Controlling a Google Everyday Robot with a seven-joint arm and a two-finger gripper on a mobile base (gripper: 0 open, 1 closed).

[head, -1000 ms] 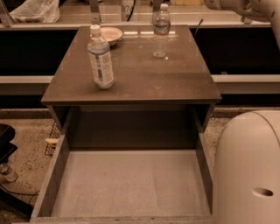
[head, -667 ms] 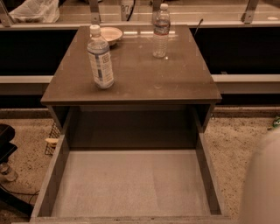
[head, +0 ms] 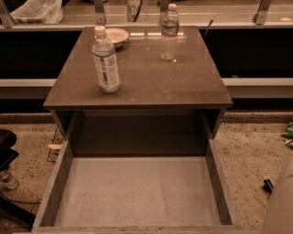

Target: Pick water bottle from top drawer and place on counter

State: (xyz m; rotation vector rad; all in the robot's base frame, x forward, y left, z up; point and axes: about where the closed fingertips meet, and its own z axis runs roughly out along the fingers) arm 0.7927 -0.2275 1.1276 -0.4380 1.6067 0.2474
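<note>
Pale robot casing at lower right; gripper out of view, so its grip cannot be told. Nearest the casing: drawer, pulled open. Beyond: counter, with water bottle upright near its far edge. Farther left: big bottle, bowl.

The counter is the thing to steer by. On it, toward the back and a little right of middle, the water bottle stands upright. A larger bottle stands upright on its left half, nearer the front, with a bowl just behind it at the back left. Under the counter's front edge the top drawer is pulled out toward me. Behind the counter runs a ledge, with a bag on it off to the left. The gripper is out of sight.
</note>
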